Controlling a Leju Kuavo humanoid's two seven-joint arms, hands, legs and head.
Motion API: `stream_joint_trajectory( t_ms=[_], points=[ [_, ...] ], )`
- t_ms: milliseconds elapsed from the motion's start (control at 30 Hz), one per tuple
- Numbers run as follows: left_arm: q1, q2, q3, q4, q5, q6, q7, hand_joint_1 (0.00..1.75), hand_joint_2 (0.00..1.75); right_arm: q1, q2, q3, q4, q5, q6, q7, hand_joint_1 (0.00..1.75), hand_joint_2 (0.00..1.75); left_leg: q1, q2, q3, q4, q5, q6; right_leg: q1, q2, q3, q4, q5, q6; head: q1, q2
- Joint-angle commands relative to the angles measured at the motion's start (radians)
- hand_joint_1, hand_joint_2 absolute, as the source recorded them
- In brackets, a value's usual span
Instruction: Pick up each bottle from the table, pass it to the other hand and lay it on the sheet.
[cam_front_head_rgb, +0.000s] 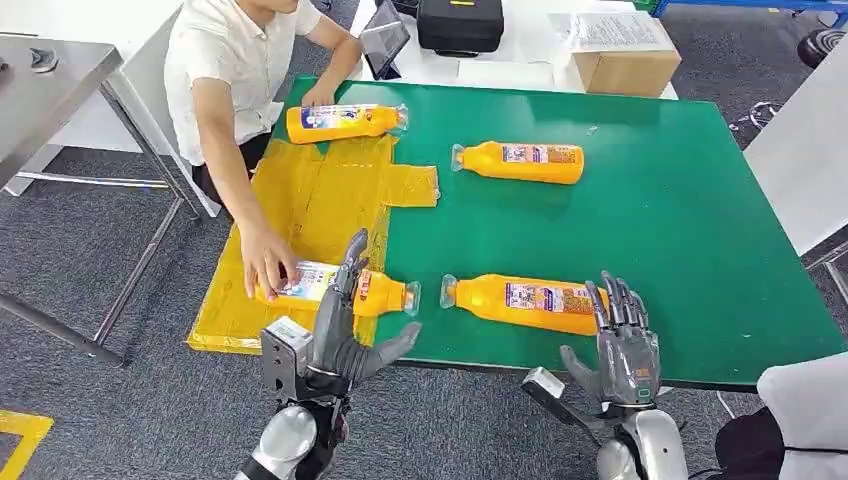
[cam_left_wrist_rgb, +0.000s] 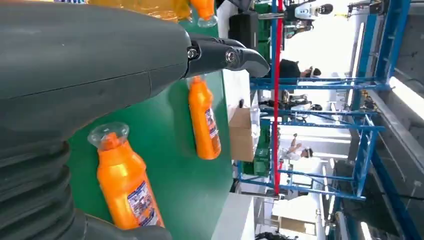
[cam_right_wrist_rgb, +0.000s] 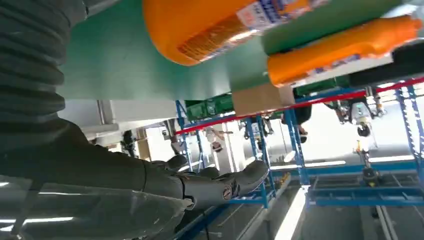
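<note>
Only illegibly small print on four orange bottles' (cam_front_head_rgb: 522, 303) labels (cam_front_head_rgb: 535, 296).

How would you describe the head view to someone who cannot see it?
Four orange plastic bottles lie on a green table: two on its bare top, two on a yellow plastic sheet at its left edge. A seated person's hand touches the nearest sheet bottle, while the robot's left hand and right hand hover open.

Four orange bottles: two on the yellow sheet (cam_front_head_rgb: 310, 205), one at its far end (cam_front_head_rgb: 345, 122) and one at its near end (cam_front_head_rgb: 340, 290); two off the sheet on the green bench (cam_front_head_rgb: 680, 220), far (cam_front_head_rgb: 520, 161) and near (cam_front_head_rgb: 525, 302). One sheet. One cardboard box (cam_front_head_rgb: 625, 60) beyond the bench. One person (cam_front_head_rgb: 230, 70) beside the sheet.
</note>
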Motion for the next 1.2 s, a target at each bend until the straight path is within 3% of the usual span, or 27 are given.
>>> stream_joint_trajectory(
  t_ms=[33, 167, 333, 467, 733, 1200],
  points=[
    [-0.019, 0.005, -0.051, 0.086, 0.001, -0.003, 0.022, 0.0, 1.75, -0.153, -0.127, 0.076, 0.322, 0.012, -0.003, 0.138, 0.0, 1.75, 0.002, 0.002, 0.007, -0.002, -0.002, -0.002, 0.002, 0.002, 0.007, -0.003, -0.001, -0.002, 0.0, 0.0],
    [-0.055, -0.008, -0.084, 0.133, 0.025, -0.011, 0.075, 0.0, 1.75, -0.261, -0.156, 0.133, 0.518, 0.007, -0.003, 0.205, 0.0, 1.75, 0.002, 0.004, 0.004, -0.001, -0.001, -0.001, 0.002, 0.004, 0.004, -0.002, 0.001, -0.001, 0.0, 0.0],
    [-0.07, -0.017, -0.107, 0.153, 0.037, -0.002, 0.096, 0.0, 1.75, -0.298, -0.157, 0.148, 0.589, -0.012, -0.003, 0.203, 0.0, 1.75, 0.002, 0.003, 0.009, -0.001, -0.002, -0.003, 0.002, 0.002, 0.009, -0.002, -0.002, -0.004, 0.0, 0.0],
    [-0.108, -0.025, -0.139, 0.209, 0.011, 0.052, 0.093, 0.0, 1.75, -0.399, -0.159, 0.19, 0.76, -0.038, -0.003, 0.209, 0.0, 1.75, 0.001, 0.004, 0.004, -0.001, 0.0, -0.001, 0.002, 0.003, 0.004, -0.001, 0.0, -0.002, 0.0, 0.0],
    [-0.119, -0.027, -0.16, 0.231, 0.002, 0.066, 0.101, 0.0, 1.75, -0.392, -0.137, 0.203, 0.73, -0.014, -0.003, 0.196, 0.0, 1.75, 0.002, 0.003, 0.006, -0.001, 0.0, -0.001, 0.002, 0.001, 0.006, -0.001, -0.001, -0.002, 0.0, 0.0],
    [-0.141, -0.021, -0.192, 0.237, 0.012, 0.039, 0.121, 0.0, 1.75, -0.471, -0.125, 0.315, 0.846, 0.019, -0.003, 0.204, 0.0, 1.75, 0.002, 0.004, 0.008, -0.001, 0.0, -0.001, 0.002, 0.003, 0.007, -0.001, 0.0, -0.003, 0.0, 0.0]
  ],
)
